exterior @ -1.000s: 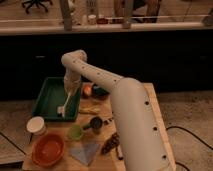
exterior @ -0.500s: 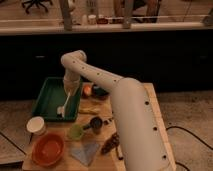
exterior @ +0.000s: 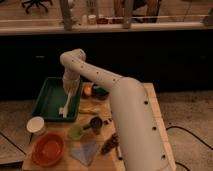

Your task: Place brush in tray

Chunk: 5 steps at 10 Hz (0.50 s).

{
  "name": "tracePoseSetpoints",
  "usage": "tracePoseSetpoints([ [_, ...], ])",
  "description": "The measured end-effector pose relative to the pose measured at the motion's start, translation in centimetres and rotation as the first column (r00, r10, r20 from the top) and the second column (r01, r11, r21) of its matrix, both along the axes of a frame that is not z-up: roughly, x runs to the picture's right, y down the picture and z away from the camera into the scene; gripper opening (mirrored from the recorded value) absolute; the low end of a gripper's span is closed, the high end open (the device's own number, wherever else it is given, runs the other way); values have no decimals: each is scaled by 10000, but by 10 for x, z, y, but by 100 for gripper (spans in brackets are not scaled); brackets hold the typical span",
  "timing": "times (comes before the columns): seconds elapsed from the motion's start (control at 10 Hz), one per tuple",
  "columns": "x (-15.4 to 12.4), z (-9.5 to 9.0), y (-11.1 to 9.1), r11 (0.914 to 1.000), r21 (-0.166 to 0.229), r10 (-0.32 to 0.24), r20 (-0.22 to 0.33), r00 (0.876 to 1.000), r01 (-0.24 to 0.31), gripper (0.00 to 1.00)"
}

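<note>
The dark green tray (exterior: 46,100) sits at the back left of the wooden table. My gripper (exterior: 70,88) hangs over the tray's right side, on the end of the white arm that reaches in from the lower right. It is shut on the top end of the slim white brush (exterior: 65,104). The brush slants down and to the left from the gripper, and its lower end is inside the tray near the front right corner. I cannot tell whether that end touches the tray floor.
A white cup (exterior: 36,125) and a round orange bowl (exterior: 47,149) stand in front of the tray. A green cup (exterior: 75,132), a dark cup (exterior: 96,122), a yellow object (exterior: 90,107), an orange fruit (exterior: 87,90) and a blue cloth (exterior: 86,151) lie to the right.
</note>
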State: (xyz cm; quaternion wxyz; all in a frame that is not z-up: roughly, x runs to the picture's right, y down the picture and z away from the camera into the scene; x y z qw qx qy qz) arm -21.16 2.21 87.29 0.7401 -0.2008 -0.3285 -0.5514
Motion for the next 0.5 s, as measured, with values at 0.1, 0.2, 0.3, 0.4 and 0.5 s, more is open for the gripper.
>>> tracePoseSetpoints([
  [0.1, -1, 0, -2, 10000, 22, -33, 36, 10000, 33, 80],
  [0.2, -2, -1, -3, 10000, 17, -89, 59, 9999, 88, 80],
  [0.3, -2, -1, -3, 9999, 10, -120, 77, 9999, 120, 80],
  [0.4, -2, -1, -3, 9999, -8, -143, 84, 9999, 143, 80],
  [0.5, -2, -1, -4, 9999, -9, -136, 92, 9999, 136, 80],
])
